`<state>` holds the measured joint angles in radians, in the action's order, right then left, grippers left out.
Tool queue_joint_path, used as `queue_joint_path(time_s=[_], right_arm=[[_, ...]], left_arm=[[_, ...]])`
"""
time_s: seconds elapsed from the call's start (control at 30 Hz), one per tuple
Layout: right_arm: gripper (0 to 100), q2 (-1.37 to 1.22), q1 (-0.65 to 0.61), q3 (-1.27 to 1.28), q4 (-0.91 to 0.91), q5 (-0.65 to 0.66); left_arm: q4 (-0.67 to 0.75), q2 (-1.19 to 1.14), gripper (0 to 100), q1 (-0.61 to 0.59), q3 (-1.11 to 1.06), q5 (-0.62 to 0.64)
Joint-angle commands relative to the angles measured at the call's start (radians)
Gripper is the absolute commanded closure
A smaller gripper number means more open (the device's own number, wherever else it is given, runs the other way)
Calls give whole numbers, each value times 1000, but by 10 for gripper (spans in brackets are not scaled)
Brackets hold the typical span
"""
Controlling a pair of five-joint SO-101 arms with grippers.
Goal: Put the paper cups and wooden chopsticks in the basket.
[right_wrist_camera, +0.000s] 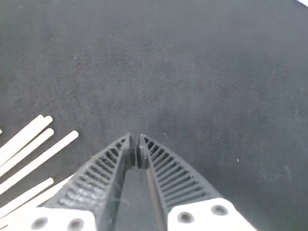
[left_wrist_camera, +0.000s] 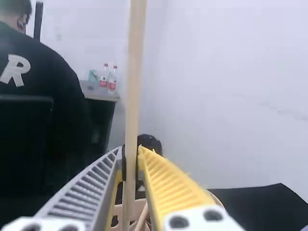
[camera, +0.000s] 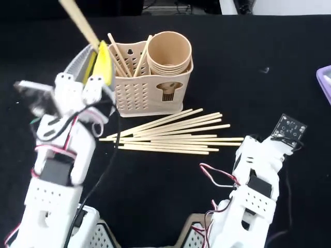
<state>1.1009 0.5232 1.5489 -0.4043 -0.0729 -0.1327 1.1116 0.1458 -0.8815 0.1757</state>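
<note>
A beige basket (camera: 150,90) stands at the back middle of the black table. Stacked paper cups (camera: 169,51) sit in its right compartment and a few chopsticks (camera: 121,57) lean in its left one. My left gripper (camera: 95,59) hangs just left of the basket, shut on one wooden chopstick (camera: 78,20) that points up and away; the held chopstick (left_wrist_camera: 134,86) runs between the grey and yellow fingers (left_wrist_camera: 159,175). Several loose chopsticks (camera: 176,135) lie in front of the basket. My right gripper (right_wrist_camera: 134,154) is shut on nothing, low over the cloth beside the chopstick ends (right_wrist_camera: 33,144).
The right arm's body (camera: 261,175) rests at the front right, just past the loose pile's right ends. A purple object (camera: 325,80) shows at the right edge. Bare black cloth (camera: 258,67) lies to the right of the basket.
</note>
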Motion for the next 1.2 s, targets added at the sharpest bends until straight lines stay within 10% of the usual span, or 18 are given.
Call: queue_joint_path(time_s=[0.0,1.17], right_arm=[[973,28,-9,2,43,15],[973,28,-11,2,41,15]], left_arm=[[28,-133,970,35,117,49],[25,-531,895,28,199,55]])
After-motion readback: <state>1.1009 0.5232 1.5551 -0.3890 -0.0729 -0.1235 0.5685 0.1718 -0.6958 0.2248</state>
